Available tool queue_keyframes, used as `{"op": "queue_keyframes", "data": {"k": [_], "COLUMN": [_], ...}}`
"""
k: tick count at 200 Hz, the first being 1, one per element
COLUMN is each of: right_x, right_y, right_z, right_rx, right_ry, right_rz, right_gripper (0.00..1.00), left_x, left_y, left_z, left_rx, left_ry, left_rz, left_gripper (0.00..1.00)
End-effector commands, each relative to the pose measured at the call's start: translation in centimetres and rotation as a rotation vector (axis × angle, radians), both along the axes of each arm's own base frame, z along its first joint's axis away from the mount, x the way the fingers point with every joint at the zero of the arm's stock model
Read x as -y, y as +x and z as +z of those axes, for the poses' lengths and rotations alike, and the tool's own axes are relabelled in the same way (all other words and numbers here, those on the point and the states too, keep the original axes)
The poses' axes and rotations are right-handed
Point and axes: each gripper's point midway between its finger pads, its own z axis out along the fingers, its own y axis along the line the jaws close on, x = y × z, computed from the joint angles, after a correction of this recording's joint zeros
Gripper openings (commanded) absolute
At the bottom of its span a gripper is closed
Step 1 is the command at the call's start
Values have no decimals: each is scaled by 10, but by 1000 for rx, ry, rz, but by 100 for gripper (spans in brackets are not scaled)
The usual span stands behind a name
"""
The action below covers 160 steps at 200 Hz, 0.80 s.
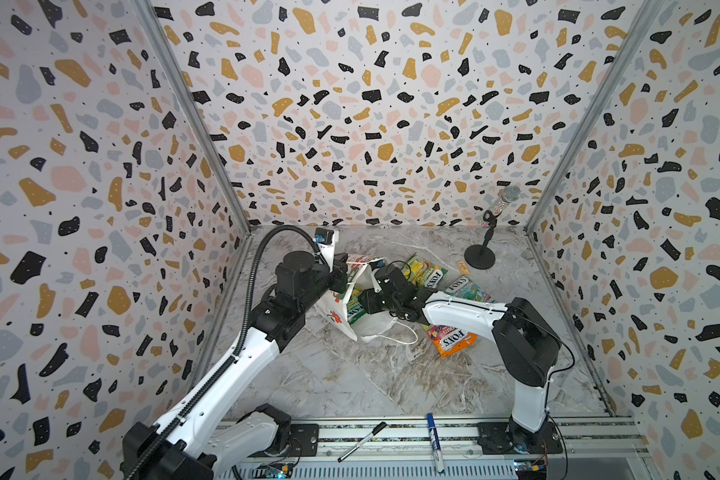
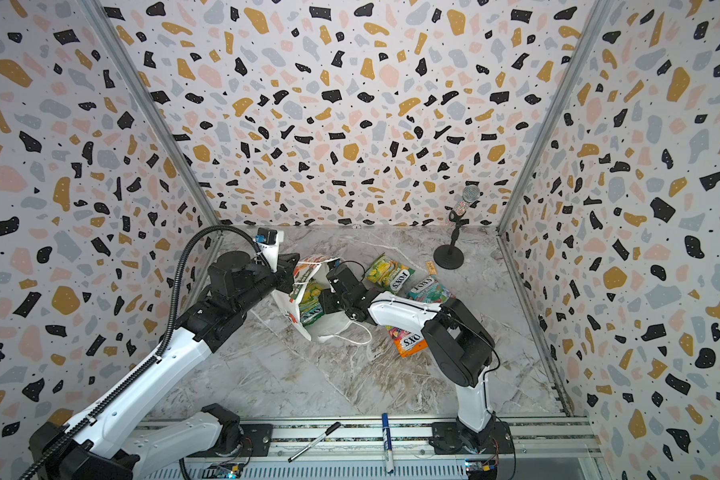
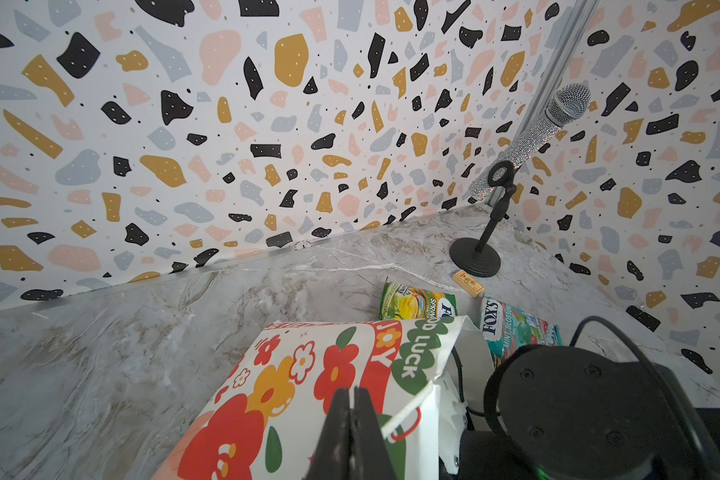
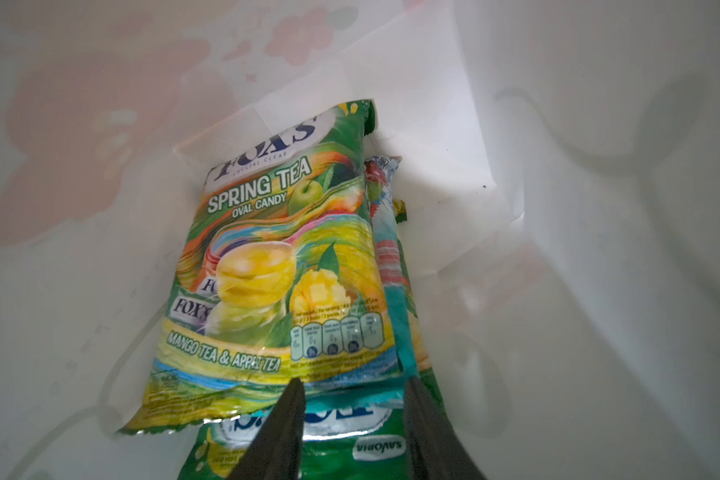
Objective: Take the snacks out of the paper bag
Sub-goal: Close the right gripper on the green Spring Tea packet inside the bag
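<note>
Emptying looks half done: a Spring Tea packet [image 4: 275,266] rests inside the paper bag [image 1: 329,309], a teal packet [image 4: 391,266] on edge beside it, a third packet [image 4: 308,449] beneath. The right gripper [image 4: 352,384] is inside the bag's mouth, jaws spread over the packets' near ends, clamping nothing. The left gripper [image 3: 353,395] pinches the bag's handle. Outside the bag, around its mouth, lie a green packet [image 1: 427,272], a mint packet [image 1: 470,291] and an orange packet [image 1: 454,340]. Next, likely: close on one packet's edge and draw it out.
</note>
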Motion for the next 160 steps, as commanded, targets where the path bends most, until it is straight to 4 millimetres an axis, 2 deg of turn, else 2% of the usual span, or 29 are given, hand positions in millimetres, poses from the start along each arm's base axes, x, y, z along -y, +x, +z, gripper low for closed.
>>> {"op": "queue_keyframes", "data": {"k": [1, 62, 101, 160], "right_x": [-2, -5, -2, 0], "right_y": [4, 7, 12, 20], "right_z": [6, 6, 25, 29], "right_rx": [-14, -18, 44, 86], "right_ry": [10, 23, 57, 53], "right_rz": [-21, -26, -52, -69], "right_gripper": [42, 42, 42, 45], "left_x": [-2, -2, -2, -2], "left_y": [-2, -2, -1, -1], "left_z": [17, 16, 16, 15], "left_rx": [67, 66, 65, 62], "left_ry": [-14, -13, -13, -11], "left_rz": [0, 1, 2, 1], "left_gripper": [0, 0, 0, 0]}}
